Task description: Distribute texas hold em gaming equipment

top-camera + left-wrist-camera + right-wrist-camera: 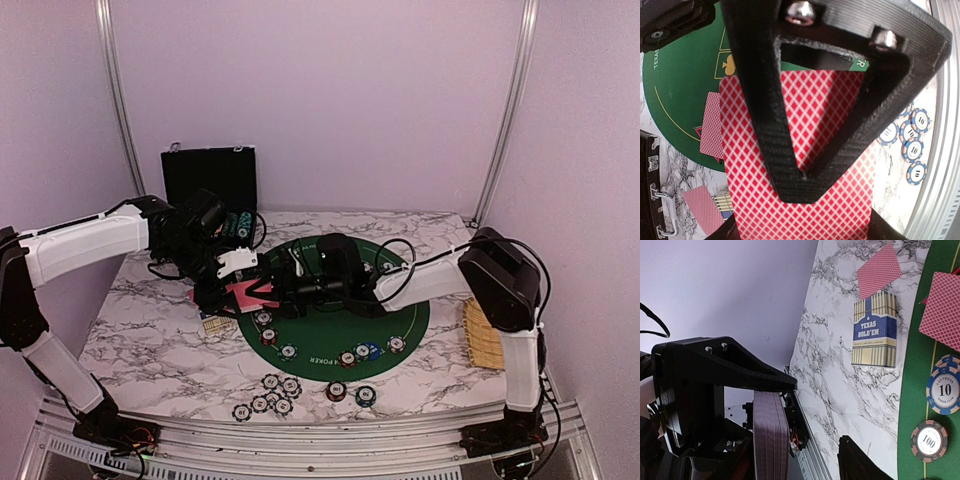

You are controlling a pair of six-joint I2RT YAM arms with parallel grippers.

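Deck of red-backed cards (747, 200) is pinched flat in my left hand (238, 288), fingers closed tight on the stack, held above the left edge of the green mat (330, 325). My right hand (292, 285) sits with its jaws apart around it, gripping nothing I can see. Around them I've got one loose card (941, 310) on the mat, another (879, 271) by the card box (875, 330) on the marble bench (140, 335), and chips (272, 392) bunched at the near edge.

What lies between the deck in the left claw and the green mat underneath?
One finger of the right gripper. The deck in the left gripper hangs over the green mat's edge; a dealt card lies beside it.
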